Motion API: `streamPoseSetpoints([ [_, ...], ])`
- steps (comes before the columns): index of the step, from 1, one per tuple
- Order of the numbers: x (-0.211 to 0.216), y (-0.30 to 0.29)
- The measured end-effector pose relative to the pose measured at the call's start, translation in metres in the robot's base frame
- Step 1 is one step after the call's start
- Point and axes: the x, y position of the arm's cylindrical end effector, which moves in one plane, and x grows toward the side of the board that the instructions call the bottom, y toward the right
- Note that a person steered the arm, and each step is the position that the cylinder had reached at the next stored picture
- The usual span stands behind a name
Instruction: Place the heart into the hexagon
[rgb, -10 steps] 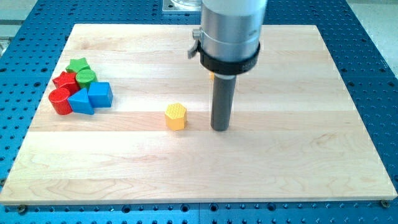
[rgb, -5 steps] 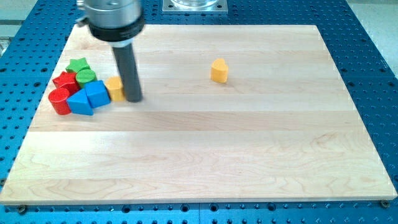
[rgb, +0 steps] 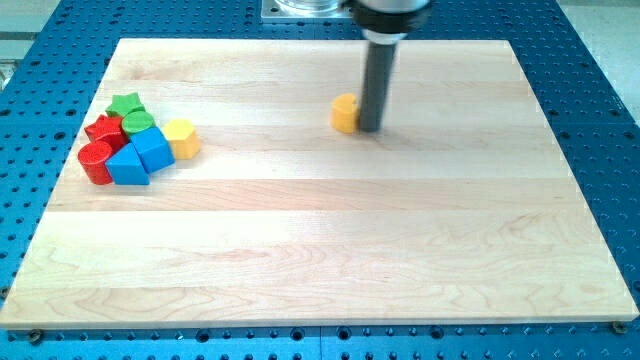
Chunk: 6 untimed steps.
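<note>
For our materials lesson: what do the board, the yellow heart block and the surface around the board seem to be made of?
Board: pale wood, probably with a satin finish; grain lines and plank seams show.
Yellow heart block, beside my tip: likely painted wood or plastic; even, opaque colour, no grain visible.
Blue surround: probably painted or anodised metal; regular grid of holes.

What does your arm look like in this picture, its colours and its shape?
Only the lower part shows. At the view's top there is a wide dark collar with a sliver of grey metal above it. Below it hangs a straight, round, dark grey rod, plain and smooth, ending in my tip. No cables, markings or claw are visible.
</note>
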Motion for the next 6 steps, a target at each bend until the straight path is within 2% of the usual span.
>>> streamPoseSetpoints([
  [1,-0.001,-0.033],
  [2,-0.035,-0.024],
  [3,-0.034,-0.128],
  [5,-0.043,-0.164],
  [6,-0.022,-0.162],
])
